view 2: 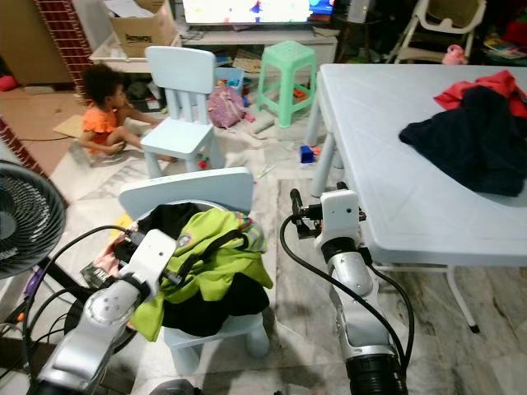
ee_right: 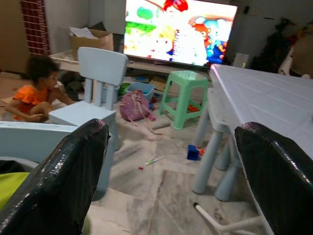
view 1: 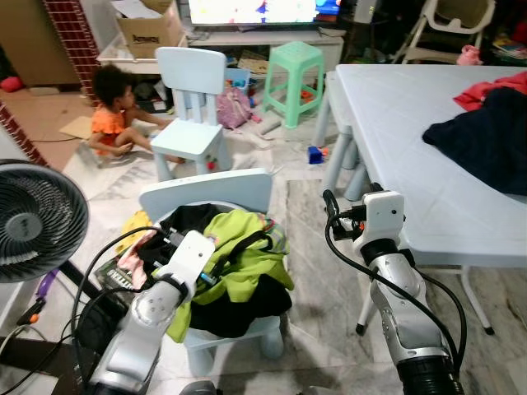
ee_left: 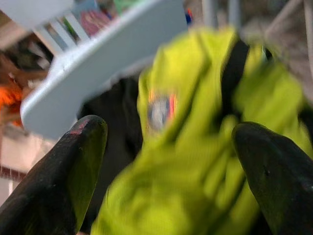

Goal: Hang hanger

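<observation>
The left gripper hangs nearest the camera, its two black fingers spread apart just over a lime-green jacket, which sits blurred between them in the wrist view. The jacket tops a heap of clothes — dark garments under it, something pink at the heap's left edge — piled on the seat of a small pale-blue chair directly in front of the robot. I cannot pick out a hanger anywhere in the heap or around it; if one is there, the clothes hide it.

The right gripper is held up beside the chair, to its right, fingers wide apart and empty, pointing out across the room near the edge of a white table. On the table's far right lie a dark navy garment and, touching it behind, a red one.

At the left edge stands a black fan. Farther off on the marble floor, a second pale-blue chair faces the robot, and a person in an orange top sits on the floor just beside it. Beyond are a green plastic stool, a pink bag, a cardboard box and — at the far wall — a lit television showing a cartoon.
</observation>
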You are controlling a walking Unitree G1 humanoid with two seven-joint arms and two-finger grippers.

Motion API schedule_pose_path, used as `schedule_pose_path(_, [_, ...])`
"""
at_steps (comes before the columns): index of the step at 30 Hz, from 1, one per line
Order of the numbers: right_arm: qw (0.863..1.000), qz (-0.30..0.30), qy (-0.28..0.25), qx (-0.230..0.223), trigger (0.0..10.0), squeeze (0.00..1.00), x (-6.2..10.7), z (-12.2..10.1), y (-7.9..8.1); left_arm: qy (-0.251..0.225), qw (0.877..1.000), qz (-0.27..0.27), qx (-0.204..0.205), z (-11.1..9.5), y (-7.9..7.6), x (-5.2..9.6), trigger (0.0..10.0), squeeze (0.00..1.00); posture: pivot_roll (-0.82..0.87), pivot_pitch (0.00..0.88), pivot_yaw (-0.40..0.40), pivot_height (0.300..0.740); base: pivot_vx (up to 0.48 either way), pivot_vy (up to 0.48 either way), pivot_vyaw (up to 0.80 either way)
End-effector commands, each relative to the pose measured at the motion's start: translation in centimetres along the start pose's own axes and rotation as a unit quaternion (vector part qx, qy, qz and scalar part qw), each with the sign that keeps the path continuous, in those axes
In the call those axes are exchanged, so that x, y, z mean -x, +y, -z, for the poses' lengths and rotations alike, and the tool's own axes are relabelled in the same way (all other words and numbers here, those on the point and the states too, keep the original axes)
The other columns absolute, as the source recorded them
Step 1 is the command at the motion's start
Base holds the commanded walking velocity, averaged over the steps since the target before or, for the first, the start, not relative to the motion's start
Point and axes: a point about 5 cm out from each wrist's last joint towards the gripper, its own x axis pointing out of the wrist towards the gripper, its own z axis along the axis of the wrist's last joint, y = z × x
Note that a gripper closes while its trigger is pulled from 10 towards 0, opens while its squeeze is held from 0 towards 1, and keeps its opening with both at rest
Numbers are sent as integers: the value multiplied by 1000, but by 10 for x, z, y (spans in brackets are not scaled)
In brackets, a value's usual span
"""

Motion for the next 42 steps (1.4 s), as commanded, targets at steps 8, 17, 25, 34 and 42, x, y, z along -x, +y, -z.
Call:
schedule_pose_path(8, [1000,-16,14,12,10000,0,1,1,-3,-5,997,63,-51,7,1,0,10000,0,59,5,-10,740,0,0,0])
schedule_pose_path(17, [999,-31,23,35,10000,0,14,-2,-9,-12,989,117,-95,0,-2,-33,10000,0,-41,4,6,740,0,0,0])
schedule_pose_path(25, [998,-42,31,40,10000,0,19,0,-7,41,975,169,-141,19,-8,-36,510,0,-52,0,13,740,0,0,0])
schedule_pose_path(34, [973,-207,96,9,10000,0,41,12,19,49,980,133,-138,27,4,-46,0,0,-66,0,-6,740,0,0,0])
schedule_pose_path(42, [945,-272,178,22,10000,0,65,27,17,37,984,109,-136,25,7,-59,0,0,-100,0,-16,740,0,0,0])
